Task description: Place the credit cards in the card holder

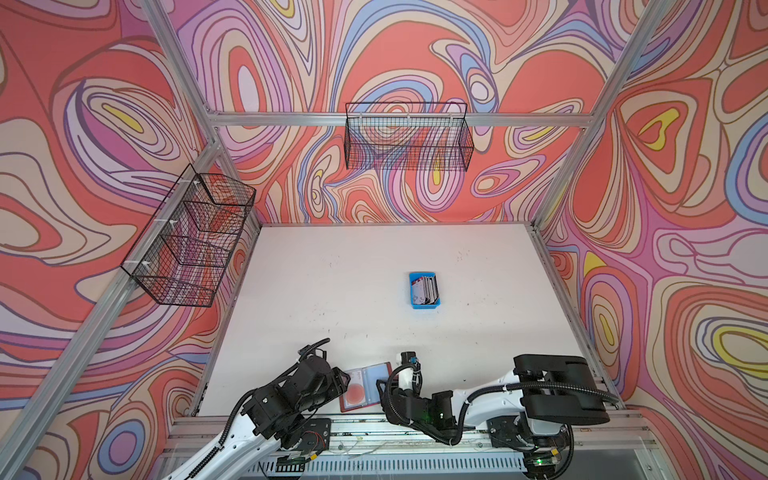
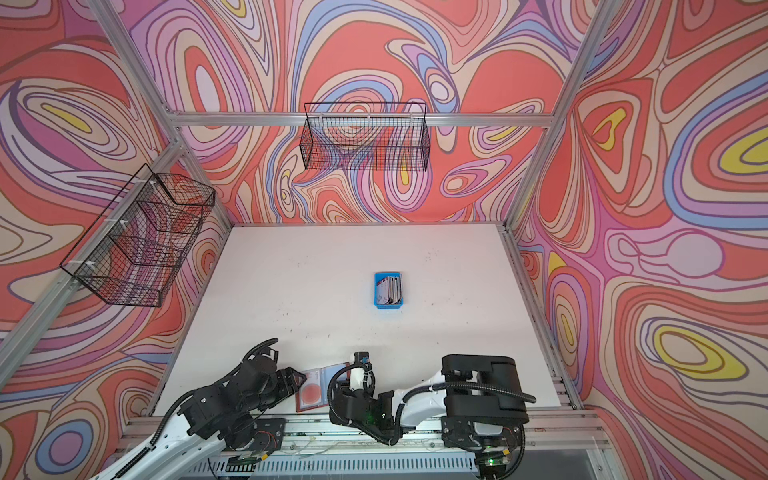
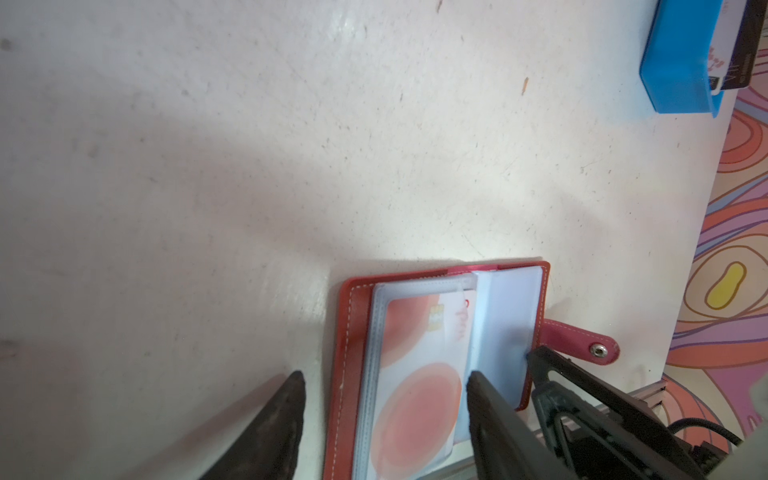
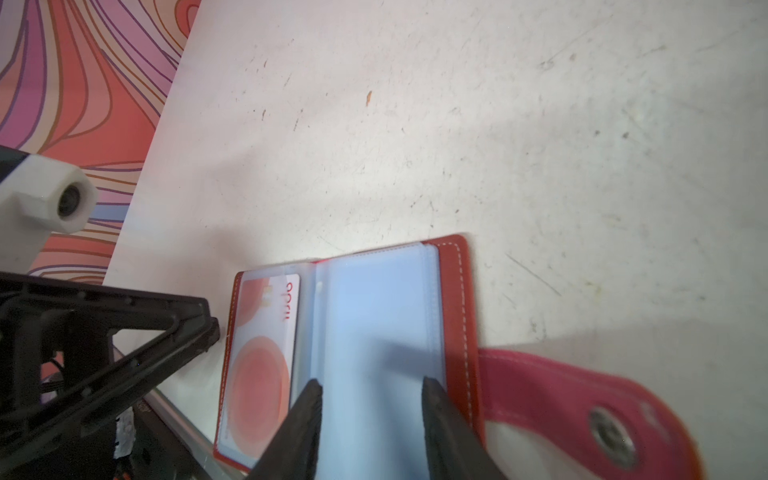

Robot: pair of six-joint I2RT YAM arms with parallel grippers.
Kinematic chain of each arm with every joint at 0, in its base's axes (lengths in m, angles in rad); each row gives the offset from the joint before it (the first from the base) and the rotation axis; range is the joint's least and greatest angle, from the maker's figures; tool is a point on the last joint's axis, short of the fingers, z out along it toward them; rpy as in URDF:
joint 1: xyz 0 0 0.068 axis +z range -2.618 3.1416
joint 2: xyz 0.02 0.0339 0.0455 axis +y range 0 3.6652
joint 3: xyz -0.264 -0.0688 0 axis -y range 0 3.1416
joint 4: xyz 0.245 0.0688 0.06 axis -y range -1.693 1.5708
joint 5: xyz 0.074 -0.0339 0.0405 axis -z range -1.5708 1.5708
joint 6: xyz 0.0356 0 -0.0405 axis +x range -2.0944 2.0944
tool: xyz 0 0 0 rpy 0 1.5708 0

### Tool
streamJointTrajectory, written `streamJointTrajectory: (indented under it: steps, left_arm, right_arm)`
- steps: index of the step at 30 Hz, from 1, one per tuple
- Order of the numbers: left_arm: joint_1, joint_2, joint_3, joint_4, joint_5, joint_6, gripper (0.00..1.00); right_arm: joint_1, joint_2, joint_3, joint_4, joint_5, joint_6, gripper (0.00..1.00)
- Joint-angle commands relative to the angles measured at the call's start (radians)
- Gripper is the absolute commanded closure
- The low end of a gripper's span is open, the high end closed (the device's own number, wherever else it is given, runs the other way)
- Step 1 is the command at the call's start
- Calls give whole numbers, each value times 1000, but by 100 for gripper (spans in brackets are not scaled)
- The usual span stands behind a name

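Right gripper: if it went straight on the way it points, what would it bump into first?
Most likely the empty clear sleeve page of the open red card holder. The right gripper points at that page with its jaws apart. Whether it touches the page now is unclear.

Card holder [image 1: 365, 388]: one. Blue tray [image 1: 423, 306]: one. Credit cards [image 1: 424, 287] in tray: several, exact count could not be told. Sleeved card [image 3: 415, 374]: one. Wire baskets: two, back-wall basket [image 1: 409, 137] and left-wall basket [image 1: 191, 245]. Left gripper [image 3: 385, 376] and right gripper [image 4: 372, 382] had two fingers each.
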Motion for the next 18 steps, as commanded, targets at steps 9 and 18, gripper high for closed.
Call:
streamJointTrajectory:
  steps: [9, 18]
  left_arm:
    - [-4, -14, 29, -46, -19, 8, 36]
    - [-4, -16, 30, -52, -18, 9, 36]
  right_arm:
    - [6, 37, 51, -82, 17, 24, 58]
    - [7, -27, 40, -159, 66, 27, 59]
